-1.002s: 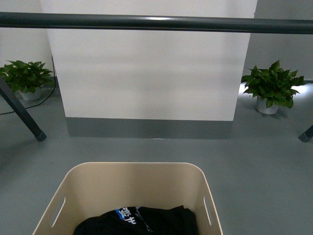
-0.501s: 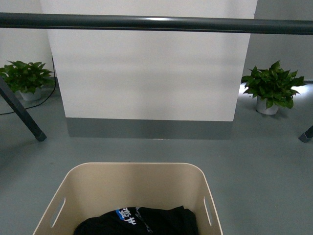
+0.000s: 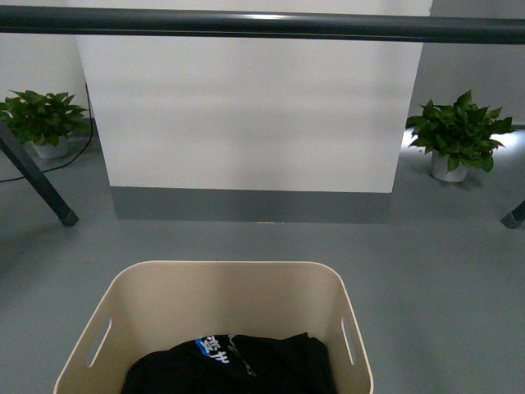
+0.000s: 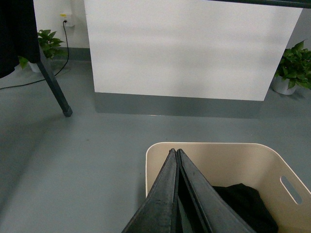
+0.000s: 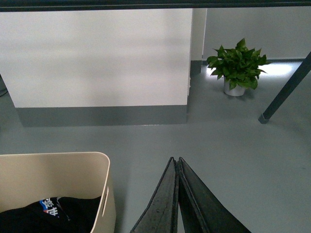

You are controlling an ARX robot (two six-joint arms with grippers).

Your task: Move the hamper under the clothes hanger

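Smooth matt beige plastic hamper (image 3: 221, 287), black cloth garment (image 3: 238, 369) inside it, semi-gloss dark metal clothes hanger (image 3: 262, 25) bar, matt grey floor (image 3: 435, 271)

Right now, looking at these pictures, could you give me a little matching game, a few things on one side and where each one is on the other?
Things:
1. black garment
2. top bar
3. potted plant
4. rack foot

Places:
A. on the floor, right of the white panel
B. inside the tub
C. on the floor, left of the white panel
D. across the top of the front view

Pairs: 1-B, 2-D, 3-A, 4-C
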